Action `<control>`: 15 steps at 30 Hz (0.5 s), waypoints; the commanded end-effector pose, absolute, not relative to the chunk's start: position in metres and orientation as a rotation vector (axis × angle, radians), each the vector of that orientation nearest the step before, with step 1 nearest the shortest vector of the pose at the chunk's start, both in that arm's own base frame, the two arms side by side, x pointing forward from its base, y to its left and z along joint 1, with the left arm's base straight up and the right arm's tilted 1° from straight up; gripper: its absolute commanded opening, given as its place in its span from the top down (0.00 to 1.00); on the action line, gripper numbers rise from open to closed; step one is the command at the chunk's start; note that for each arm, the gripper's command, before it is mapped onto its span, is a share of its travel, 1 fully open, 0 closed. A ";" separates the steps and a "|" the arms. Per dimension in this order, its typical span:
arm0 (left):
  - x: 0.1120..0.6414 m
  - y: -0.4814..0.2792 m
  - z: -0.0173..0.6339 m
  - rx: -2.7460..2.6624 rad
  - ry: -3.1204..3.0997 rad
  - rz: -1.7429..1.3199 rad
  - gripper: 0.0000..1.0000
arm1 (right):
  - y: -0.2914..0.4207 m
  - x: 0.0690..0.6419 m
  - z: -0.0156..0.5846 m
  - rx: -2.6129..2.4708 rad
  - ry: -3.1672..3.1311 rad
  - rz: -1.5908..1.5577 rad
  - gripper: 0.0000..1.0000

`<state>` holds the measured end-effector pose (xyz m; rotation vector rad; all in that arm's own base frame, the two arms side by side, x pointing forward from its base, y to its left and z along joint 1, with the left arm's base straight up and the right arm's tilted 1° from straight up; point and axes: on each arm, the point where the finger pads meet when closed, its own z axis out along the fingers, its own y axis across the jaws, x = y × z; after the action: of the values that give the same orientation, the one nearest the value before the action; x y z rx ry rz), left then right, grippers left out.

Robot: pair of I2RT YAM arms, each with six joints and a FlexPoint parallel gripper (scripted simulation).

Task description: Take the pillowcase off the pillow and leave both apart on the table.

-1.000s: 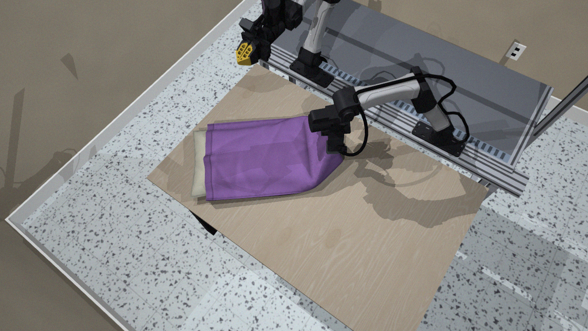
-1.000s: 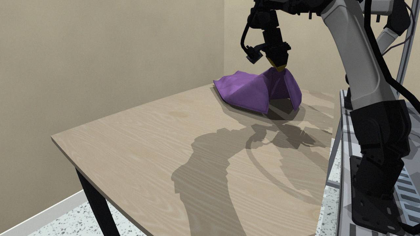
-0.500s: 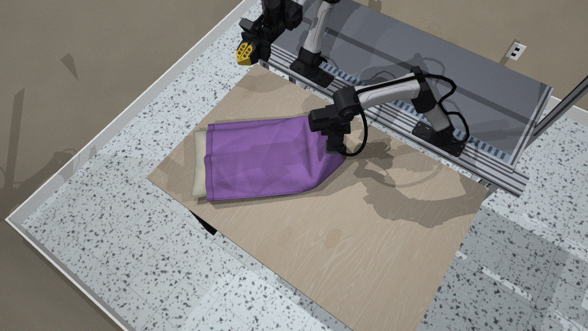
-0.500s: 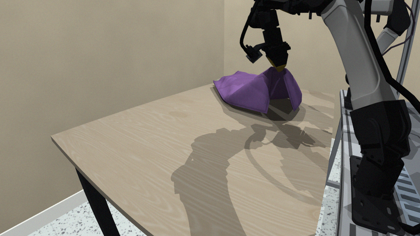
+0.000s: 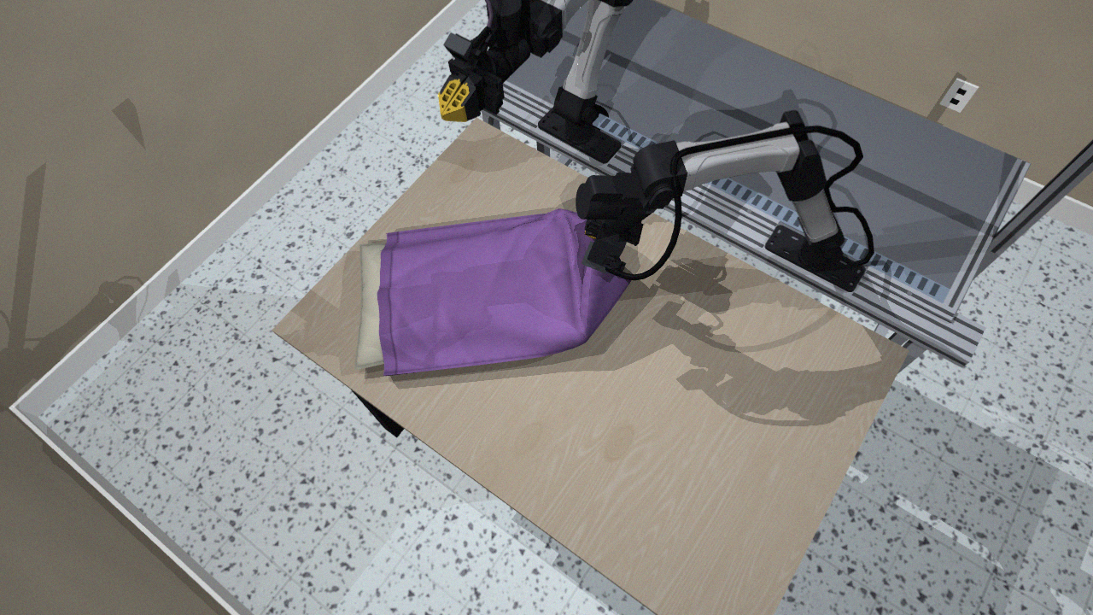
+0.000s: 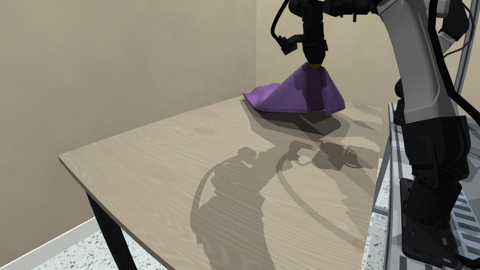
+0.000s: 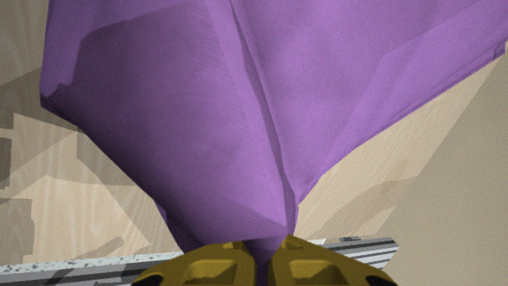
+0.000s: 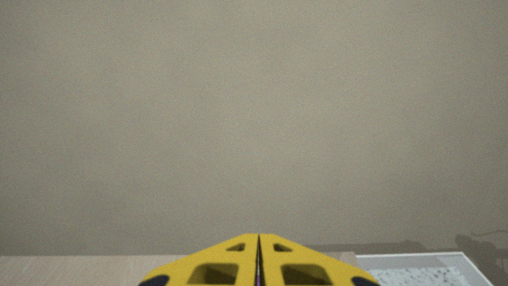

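The left fingers are pinching the purple pillowcase near its closed end, which is hanging raised from them above the bench. The right fingers are clenching on nothing, well apart from the cloth. The pale pillow is lying mostly inside, its bare end showing at the mouth, farthest from the left fingers. The cloth is looking thin and limp, probably light; the pillow seems soft and thicker, likely dragging along unless the right fingers take hold of that bare end, clear of the hem.

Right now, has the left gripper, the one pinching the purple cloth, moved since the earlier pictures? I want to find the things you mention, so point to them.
Yes: in the exterior view, the left gripper (image 5: 590, 232) (image 6: 315, 66) (image 7: 261, 243) has risen, its tips higher above the table (image 5: 726, 497) (image 6: 140, 167) (image 7: 91, 214) (image 8: 79, 270).
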<state>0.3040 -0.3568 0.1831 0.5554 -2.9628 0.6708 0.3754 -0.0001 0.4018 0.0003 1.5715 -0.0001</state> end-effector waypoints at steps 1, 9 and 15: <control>0.317 -0.364 0.211 0.407 -3.067 0.877 1.00 | 0.005 0.378 0.395 -0.024 1.597 0.008 0.97; 0.322 -0.377 0.237 0.240 -3.153 1.040 1.00 | 0.005 0.378 0.395 -0.024 1.597 0.008 0.97; 0.330 -0.384 0.264 0.086 -3.231 1.197 1.00 | 0.005 0.378 0.395 -0.024 1.597 0.008 0.97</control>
<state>0.3232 -0.3767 0.2287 0.2259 -3.1605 0.9920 0.3754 -0.0001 0.4018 0.0003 1.5715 -0.0001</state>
